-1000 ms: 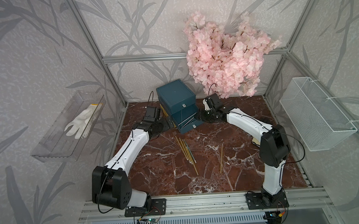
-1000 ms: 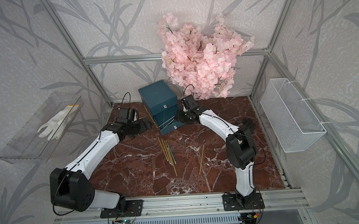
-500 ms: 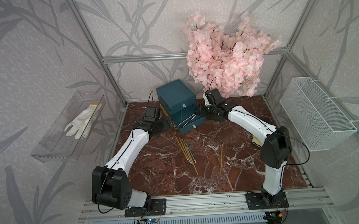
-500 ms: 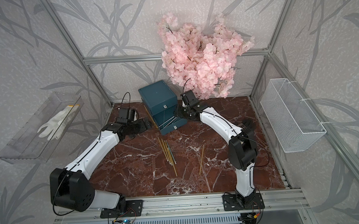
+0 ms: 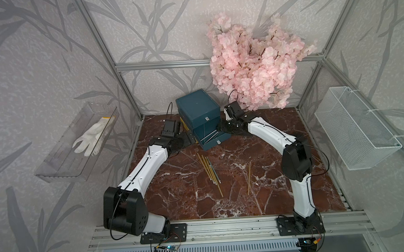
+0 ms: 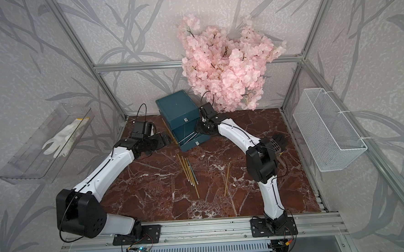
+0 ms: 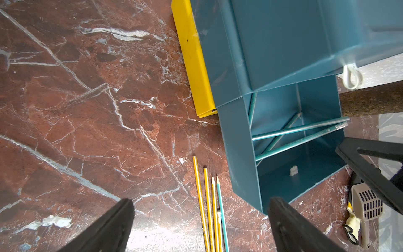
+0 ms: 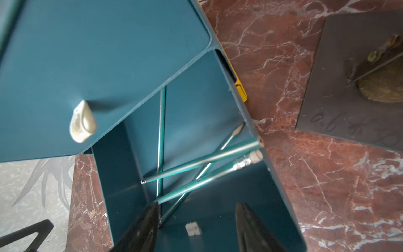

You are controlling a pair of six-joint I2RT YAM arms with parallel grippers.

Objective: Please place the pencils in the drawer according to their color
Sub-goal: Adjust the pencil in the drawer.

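So the right tool (image 8: 196, 204) hangs over the pulled-out teal drawer (image 7: 237, 157) at the bottom of the chest (image 5: 197, 105). Its jaws are apart with nothing between them, so I read this drop as done.

The chest sits at the far middle of the table (image 5: 259, 204). The left tool (image 7: 201, 201) is spread wide and empty, hovering just left of it.

My tips: lift the right tool straight up. The teal pencils (image 8: 202, 161) in there lie criss-crossed, with ends propped on the drawer's rim, so a sideways exit could flick one out.

After that I'd go for the bunch (image 5: 209, 170) near the drawer's front. It's mostly yellow, with one teal pencil (image 7: 220, 203) touching its neighbour. Pinch that one alone, mid-shaft, or nudge it apart first.

Containers:
- teal drawer: four or so teal pencils
- yellow drawer (image 7: 194, 61): pokes out on the chest's left side, contents hidden
- top drawer: closed
- clear tray (image 5: 56, 169) on the left wall: a white glove (image 5: 90, 138)
- wire basket (image 5: 363, 134) on the right wall: I see nothing in it

One lone yellow pencil (image 5: 249, 178) lies further right.
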